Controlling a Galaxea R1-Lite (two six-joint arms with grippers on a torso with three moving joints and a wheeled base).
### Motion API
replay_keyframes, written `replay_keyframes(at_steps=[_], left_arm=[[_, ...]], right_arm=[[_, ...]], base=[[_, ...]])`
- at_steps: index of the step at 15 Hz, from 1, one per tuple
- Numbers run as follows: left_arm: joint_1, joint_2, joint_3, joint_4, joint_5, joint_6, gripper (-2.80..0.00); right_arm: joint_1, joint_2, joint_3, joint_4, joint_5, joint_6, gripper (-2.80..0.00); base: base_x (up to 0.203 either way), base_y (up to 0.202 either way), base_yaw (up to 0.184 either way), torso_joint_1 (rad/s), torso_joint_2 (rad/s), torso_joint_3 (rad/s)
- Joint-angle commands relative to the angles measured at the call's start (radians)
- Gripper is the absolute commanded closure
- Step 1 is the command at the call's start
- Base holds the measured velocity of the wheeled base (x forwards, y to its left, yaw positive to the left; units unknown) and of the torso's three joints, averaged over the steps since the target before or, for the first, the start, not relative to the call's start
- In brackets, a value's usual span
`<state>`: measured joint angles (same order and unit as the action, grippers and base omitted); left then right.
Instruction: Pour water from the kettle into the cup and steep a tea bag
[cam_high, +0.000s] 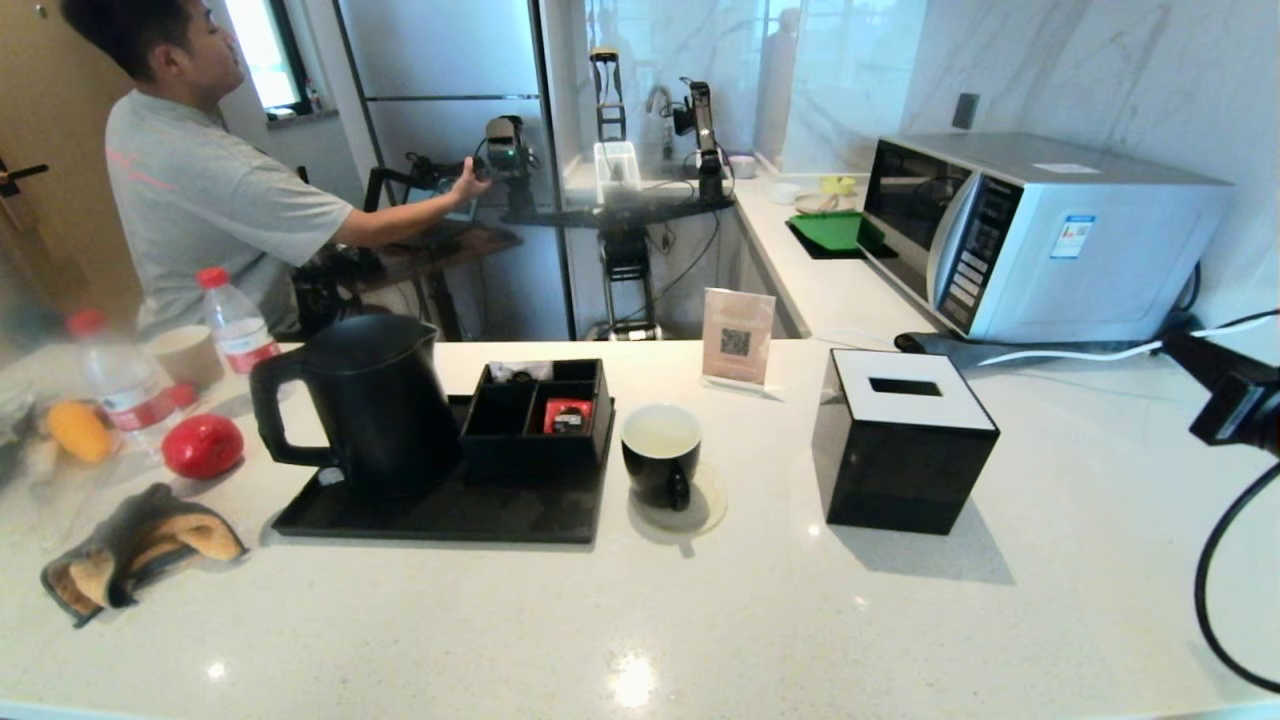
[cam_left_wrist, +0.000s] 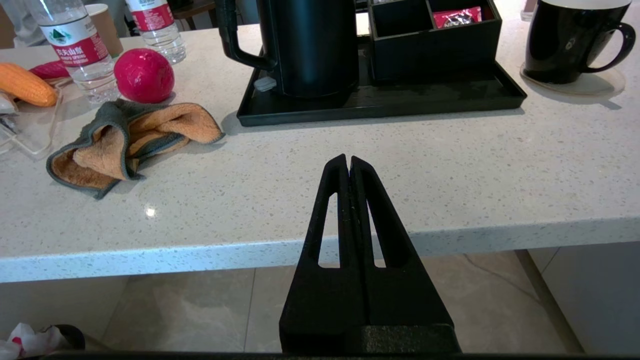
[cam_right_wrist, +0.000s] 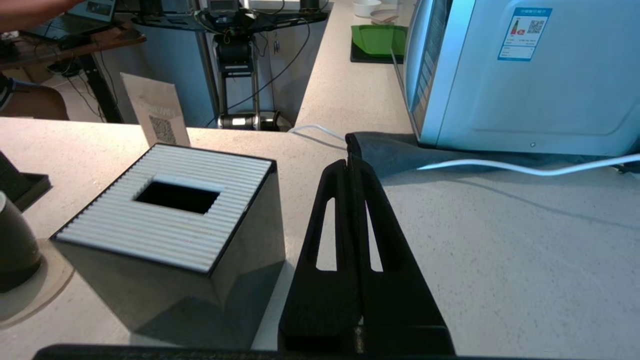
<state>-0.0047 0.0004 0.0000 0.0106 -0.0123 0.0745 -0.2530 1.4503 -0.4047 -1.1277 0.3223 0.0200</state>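
In the head view, nearest the camera lies bare speckled white table (cam_high: 640, 620), with a crumpled grey-and-orange cloth (cam_high: 140, 550) at the near left. Behind it the kettle (cam_high: 370, 400) stands on a black tray (cam_high: 440, 515), handle to the left. A black organiser (cam_high: 535, 415) sits just right of it on the same tray, holding a red packet (cam_high: 568, 417). The cup (cam_high: 661, 453) rests on a coaster just right of the tray, upright and seemingly empty. A black tissue box (cam_high: 900, 440) stands further right, and a microwave (cam_high: 1040, 235) is far right. Water bottles (cam_high: 235, 320) and a red ball (cam_high: 203, 446) crowd the far left; a person (cam_high: 200, 180) works at a desk beyond. The red packet is most likely the tea bag.

In the left wrist view, the left gripper (cam_left_wrist: 349, 162) hangs at the table's near edge, fingers pressed together, well short of the kettle (cam_left_wrist: 310, 45) and the cup (cam_left_wrist: 575, 40).

In the right wrist view, the right gripper (cam_right_wrist: 350, 167) hovers over the table to the right of the tissue box (cam_right_wrist: 170, 225), fingers pressed together and holding nothing.

Judging by this, nothing has begun. The first move probably calls for the left gripper to spread its fingers and reach the kettle's loop handle. The room is a marble-walled kitchen with a smooth stone table.
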Motion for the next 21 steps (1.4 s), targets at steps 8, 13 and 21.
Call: replay_keyframes(at_steps=[8, 13, 21], left_arm=[[0.0, 0.0, 0.0, 0.0, 0.0, 0.001, 0.0], [0.0, 0.0, 0.0, 0.0, 0.0, 0.001, 0.0], [0.0, 0.0, 0.0, 0.0, 0.0, 0.001, 0.0]], right_arm=[[-0.002, -0.287, 0.081, 0.12, 0.001, -0.004, 0.0], [-0.001, -0.399, 0.118, 0.188, 0.001, -0.005, 0.0], [0.063, -0.573, 0.197, 0.275, -0.01, -0.038, 0.0]], base=[[0.0, 0.0, 0.0, 0.0, 0.0, 0.0], [0.0, 0.0, 0.0, 0.0, 0.0, 0.0], [0.0, 0.0, 0.0, 0.0, 0.0, 0.0]])
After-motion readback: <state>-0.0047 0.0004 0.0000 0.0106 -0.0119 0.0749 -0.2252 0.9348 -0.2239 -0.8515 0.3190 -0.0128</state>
